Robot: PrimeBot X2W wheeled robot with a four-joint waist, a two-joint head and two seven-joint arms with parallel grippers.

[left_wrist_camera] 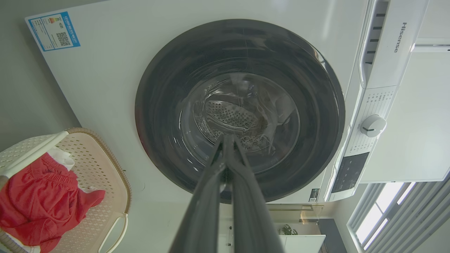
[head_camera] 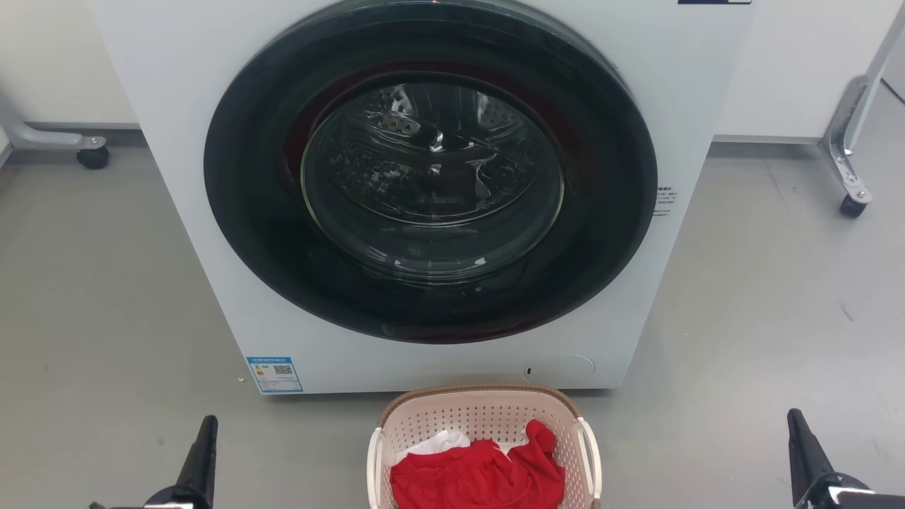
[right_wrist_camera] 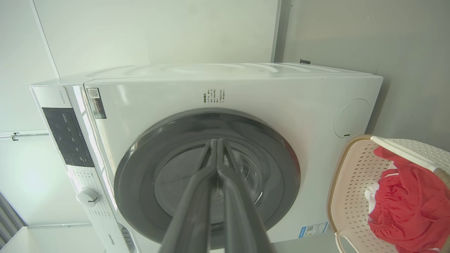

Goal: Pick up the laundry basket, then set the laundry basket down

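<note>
Plainly, the pictures settle less than one would like. At the left, the left pincer hangs low over the grey floor; its wrist view shows the two dark fingers pressed together at the tips with nothing between them. In the middle, the laundry basket stands upright on the floor, just in front of the washing machine, whose round door is shut. A red garment and a bit of white cloth lie inside it. Its white handles at either side are free, each well apart from the pincer on that side. At the right, the right pincer hangs likewise low and clear of the basket, and its wrist view too shows fingers closed tip to tip on nothing.

So the basket rests on the floor, held by neither arm. That fits a basket waiting to be lifted just as well as one lifted and set down again; nothing here tells the two apart, and no lift is under way.
</note>
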